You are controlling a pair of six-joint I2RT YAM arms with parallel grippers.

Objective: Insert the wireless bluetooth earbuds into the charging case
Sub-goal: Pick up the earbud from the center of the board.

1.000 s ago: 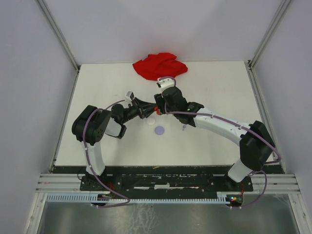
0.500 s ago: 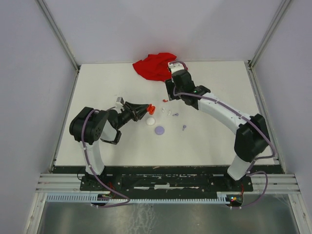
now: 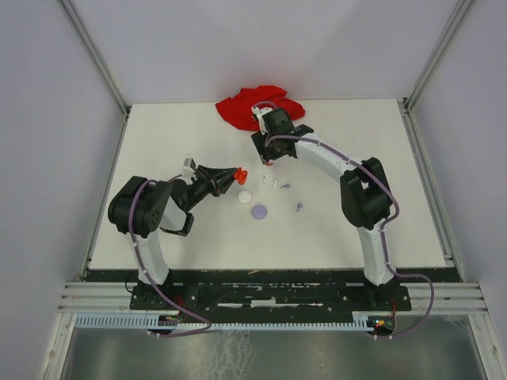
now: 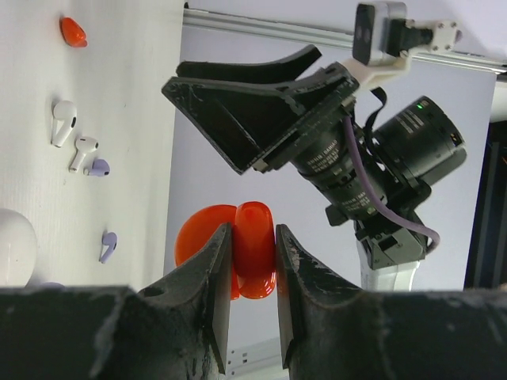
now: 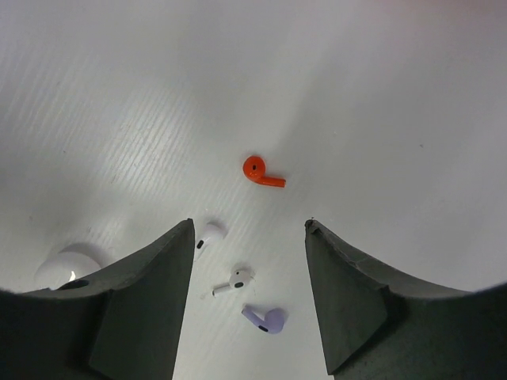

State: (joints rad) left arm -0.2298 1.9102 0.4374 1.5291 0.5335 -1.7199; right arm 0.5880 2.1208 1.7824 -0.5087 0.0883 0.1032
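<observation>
left tool (image 4: 253, 234) grips red case (image 4: 198, 237), seemingly open | right tool (image 5: 248, 226) spread over earbuds (image 5: 236, 279)

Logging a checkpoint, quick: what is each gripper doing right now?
Left gripper: closed on the red rounded plastic case.
Right gripper: open, holding nothing.

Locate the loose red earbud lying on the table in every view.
Top external: the red earbud lies mid-table, just above the white earbuds.
Left wrist: top left corner, above the white earbuds; not the red case gripped by the left tool.
Right wrist: picture centre, beyond the open right tool; white earbuds lower left.
Shared landmark: the white earbuds.
</observation>
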